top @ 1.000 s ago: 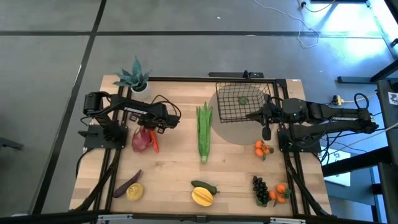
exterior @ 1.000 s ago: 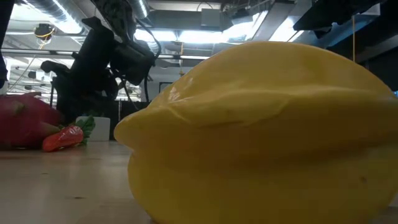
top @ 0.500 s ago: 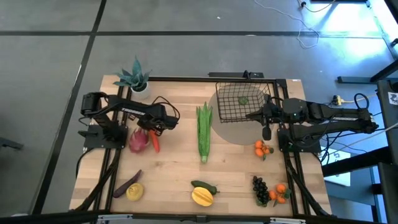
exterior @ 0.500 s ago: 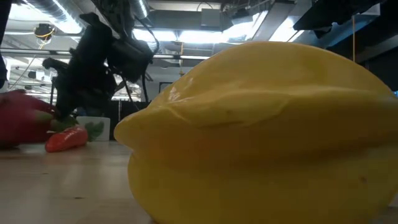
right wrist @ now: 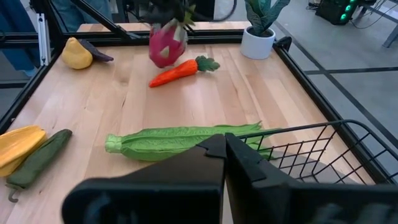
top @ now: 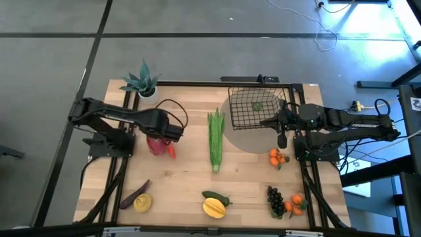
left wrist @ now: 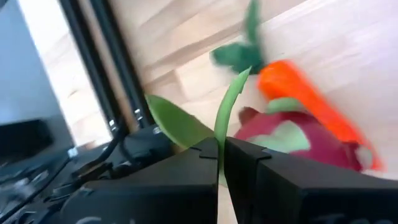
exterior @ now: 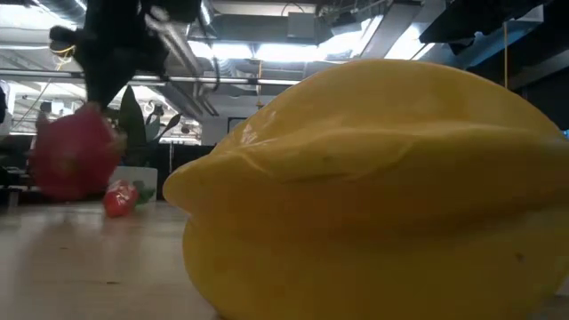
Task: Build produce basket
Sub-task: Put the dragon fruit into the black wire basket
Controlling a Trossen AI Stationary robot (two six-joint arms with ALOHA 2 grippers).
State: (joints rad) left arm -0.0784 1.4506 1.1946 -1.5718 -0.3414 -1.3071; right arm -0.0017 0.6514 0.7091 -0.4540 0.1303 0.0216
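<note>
The pink dragon fruit (top: 156,143) with green leaves hangs under my left gripper (top: 168,132), which is shut on it; in the low view the dragon fruit (exterior: 76,151) is clear of the table. The carrot (top: 171,150) lies beside it on the wood. The long green corn (top: 216,139) lies at mid-table. The black wire basket (top: 256,107) stands on a grey round mat at far right, with a small green piece (top: 258,105) inside. My right gripper (top: 266,122) is shut at the basket's near rim. My left gripper pinches a green leaf (left wrist: 227,115) at the dragon fruit's top between its two fingers, coming from above. The dragon fruit (left wrist: 292,134) hangs below the fingers, lifted clear of the table. My right gripper is shut at the basket's near rim, where a rim wire (right wrist: 249,132) runs out beside the fingertips. The fingers hide the place of contact. They come level from the table's right side. The basket rests on its mat.
A potted plant (top: 141,82) stands at the far left corner. Along the near edge lie the eggplant (top: 135,194), lemon (top: 143,203), green pepper (top: 216,197), star fruit, grapes (top: 275,199) and oranges (top: 297,204). More oranges (top: 277,157) lie near the right arm's base.
My left gripper has risen with the dragon fruit and moved a little toward the table's right. The dragon fruit, lying on the wood a second ago, now hangs clear. The carrot has slid a little to the right and turned. My right arm has kept still.
</note>
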